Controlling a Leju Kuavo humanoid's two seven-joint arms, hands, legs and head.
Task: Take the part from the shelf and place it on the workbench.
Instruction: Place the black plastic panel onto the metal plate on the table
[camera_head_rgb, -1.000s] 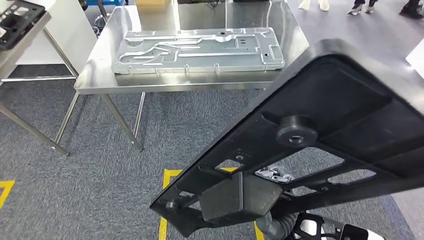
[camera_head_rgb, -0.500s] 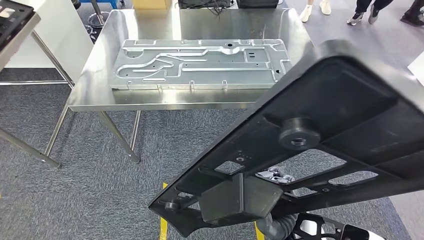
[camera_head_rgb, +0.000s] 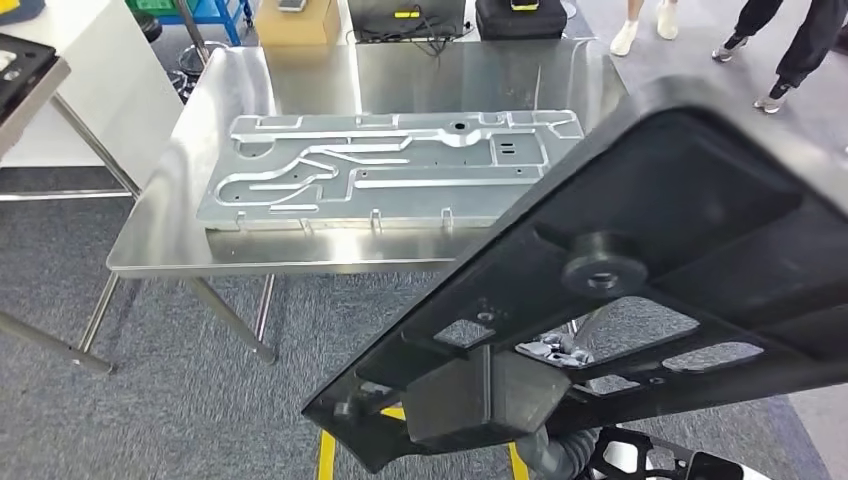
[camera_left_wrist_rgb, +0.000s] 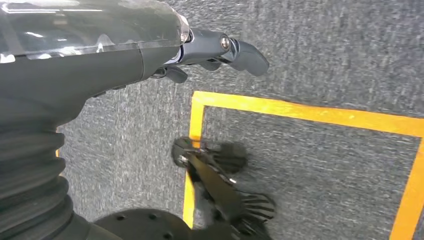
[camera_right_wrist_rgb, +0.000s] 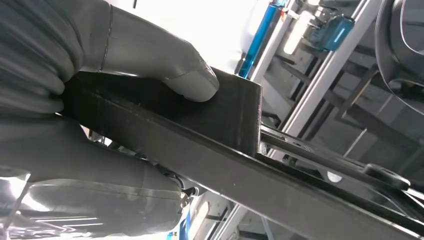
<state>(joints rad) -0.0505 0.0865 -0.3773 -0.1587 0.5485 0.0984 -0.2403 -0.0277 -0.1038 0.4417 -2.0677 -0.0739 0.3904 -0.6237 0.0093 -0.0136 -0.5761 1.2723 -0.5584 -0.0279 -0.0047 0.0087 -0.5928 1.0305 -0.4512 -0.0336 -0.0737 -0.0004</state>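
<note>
A large black plastic part with cut-outs and a round boss hangs tilted close before me in the head view, covering the lower right. My right hand grips its edge, with the thumb pressed on the black part. The steel workbench stands ahead and carries a flat grey stamped metal plate. My left hand hangs over the carpet, fingers loosely apart and holding nothing.
A cardboard box and black cases sit behind the workbench. People's legs stand at the back right. Another metal table is at the left. Yellow tape marks the grey carpet.
The whole picture has shifted: the workbench now sits lower and nearer in the head view as the camera has moved. The black part stays in the same place in my right hand.
</note>
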